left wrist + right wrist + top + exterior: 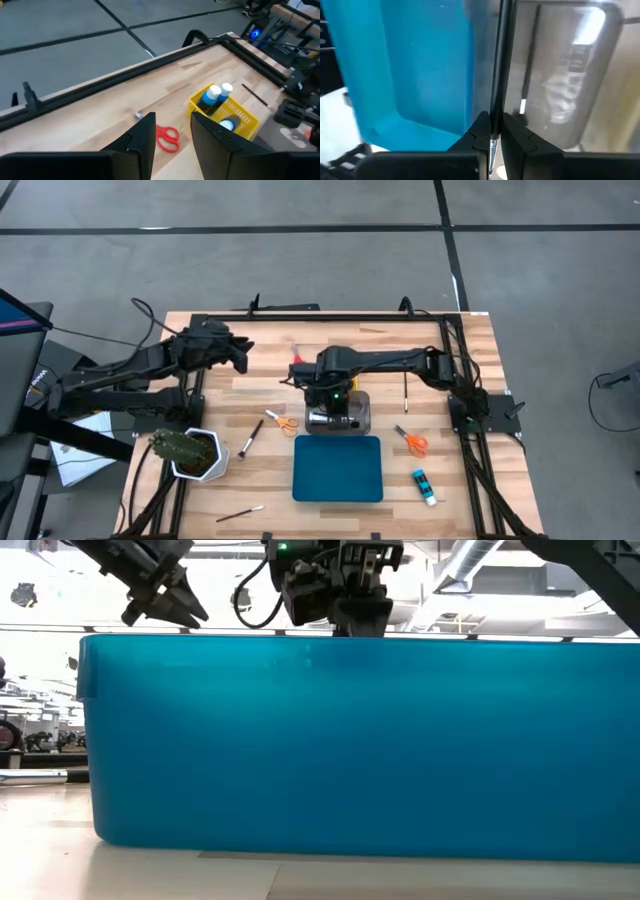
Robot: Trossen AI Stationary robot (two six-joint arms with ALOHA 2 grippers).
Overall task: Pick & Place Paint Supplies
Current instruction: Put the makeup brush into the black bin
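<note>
My right gripper (492, 124) (335, 410) points steeply down over a clear tray (358, 420) at the table's middle, shut on a thin dark paintbrush (496, 60). Another brush (530, 65) lies inside that tray. My left gripper (172, 120) (243, 350) stands open and high at the far left, with nothing between its fingers. Beyond it red scissors (167, 137) lie on the wood beside a yellow tray (240, 112) with blue bottles (212, 94). Loose on the table are orange scissors (283, 420), a second pair (412, 442), a bottle (424, 487) and brushes (250, 438). My right gripper pinches the paintbrush's thin handle (494, 131) between its two fingers, which come from above and point down. The handle runs on past the fingertips along the fingers, and the brush hangs lifted clear over the clear tray.
A blue tray (338, 470) lies just on the near side of the clear one and fills the low view (350, 740). A cactus in a white pot (190, 452) stands near the front left. Black frame rails (300, 316) run along the table's edges.
</note>
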